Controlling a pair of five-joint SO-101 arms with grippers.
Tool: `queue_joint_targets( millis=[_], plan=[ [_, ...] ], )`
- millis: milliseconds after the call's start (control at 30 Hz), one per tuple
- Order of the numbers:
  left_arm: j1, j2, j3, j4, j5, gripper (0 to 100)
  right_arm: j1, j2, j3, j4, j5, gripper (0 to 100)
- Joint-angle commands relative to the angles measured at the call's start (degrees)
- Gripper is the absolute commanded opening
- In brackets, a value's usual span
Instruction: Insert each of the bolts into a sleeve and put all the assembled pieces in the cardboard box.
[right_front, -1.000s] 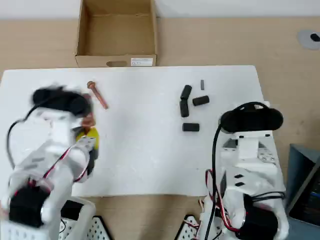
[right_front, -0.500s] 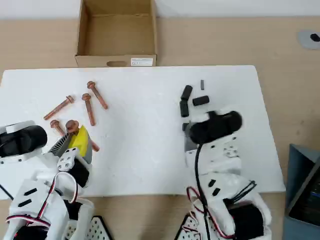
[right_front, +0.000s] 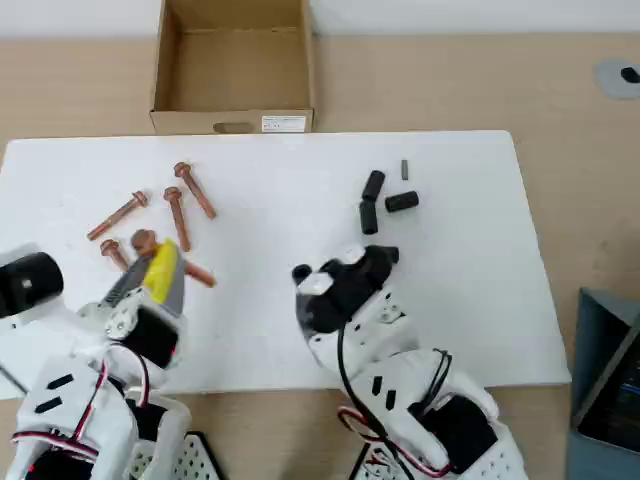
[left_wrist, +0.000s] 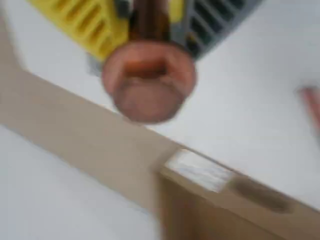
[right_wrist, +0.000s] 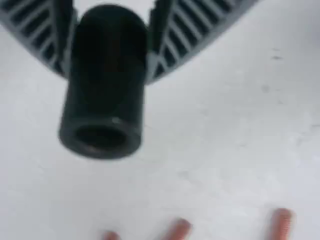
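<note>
left end effector is clamped on a copper bolt, right end effector grips a black sleeve, cardboard box sits at 11 o'clock on the bench

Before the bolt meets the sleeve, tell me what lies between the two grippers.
Nothing visible does. The left gripper holds a bolt, the right gripper a sleeve, and the high view shows bare white mat between them.

Left gripper, ribbed yellow on one side and ribbed grey on the other, holds a coppery round-headed metal bolt. Right gripper, ribbed grey, holds a black cylindrical sleeve. Beside the plain brown cardboard box, a white sheet
</note>
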Motion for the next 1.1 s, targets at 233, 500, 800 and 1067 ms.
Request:
queue_joint_targets(
  millis=[233, 500, 800, 1067],
  plan=[
    [10.99, -0.13, 0.35, -6.07, 0.97, 0, -8.48, -8.40, -0.13, -1.67, 5.89, 0.9],
    [11.43, -0.13, 3.69, -6.15, 0.97, 0, -8.75, -8.40, 0.04, -5.71, 7.47, 0.9],
    [15.82, -0.13, 4.48, -6.15, 0.97, 0, -8.75, -8.40, 0.13, -6.07, 8.97, 0.9],
    [15.82, -0.13, 6.95, -6.15, 0.70, 0, -8.75, -8.40, -0.13, -5.98, 8.97, 0.9]
  ],
)
